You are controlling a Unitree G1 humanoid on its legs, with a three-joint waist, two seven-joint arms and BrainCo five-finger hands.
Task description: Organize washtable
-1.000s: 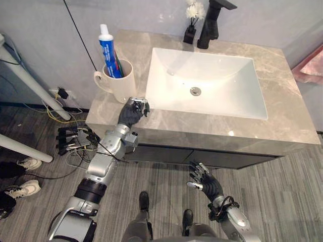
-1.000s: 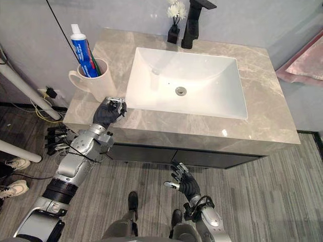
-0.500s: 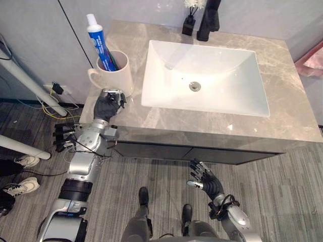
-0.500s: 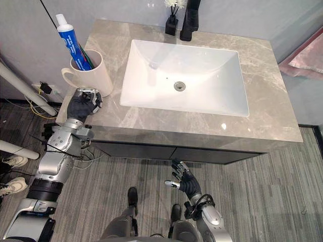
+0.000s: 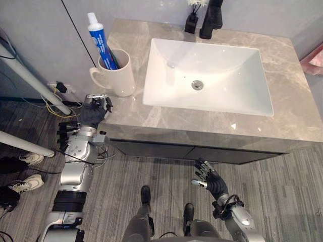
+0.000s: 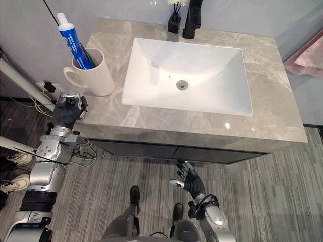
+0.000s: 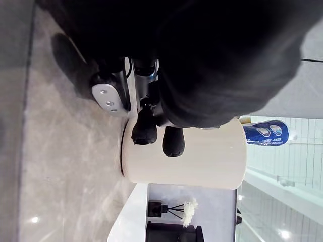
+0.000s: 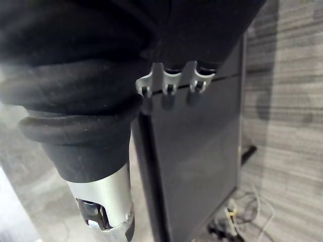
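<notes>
A cream mug [image 5: 118,75] stands at the left side of the marble counter [image 5: 166,116], holding a blue and white toothpaste tube [image 5: 98,40] and a toothbrush. My left hand [image 5: 94,112] hovers at the counter's left front corner, just short of the mug [image 7: 186,156], with its fingers [image 7: 146,126] curled and nothing in them. The white sink [image 5: 252,103] is set in the middle of the counter. My right hand [image 5: 211,180] hangs low before the dark cabinet [image 5: 202,154], fingers spread open.
A black faucet [image 5: 212,20] and a small black vase with white flowers [image 5: 192,19] stand behind the sink. A pink cloth [image 5: 315,58] lies past the counter's right end. White poles [image 5: 30,80], a power strip with cables [image 5: 65,137] and a person's shoes [image 5: 25,160] are at the left.
My left hand has drawn back from the counter by the sink's front left corner to the counter's left front corner, still curled. The camera has shifted. The right hand hangs as before.
</notes>
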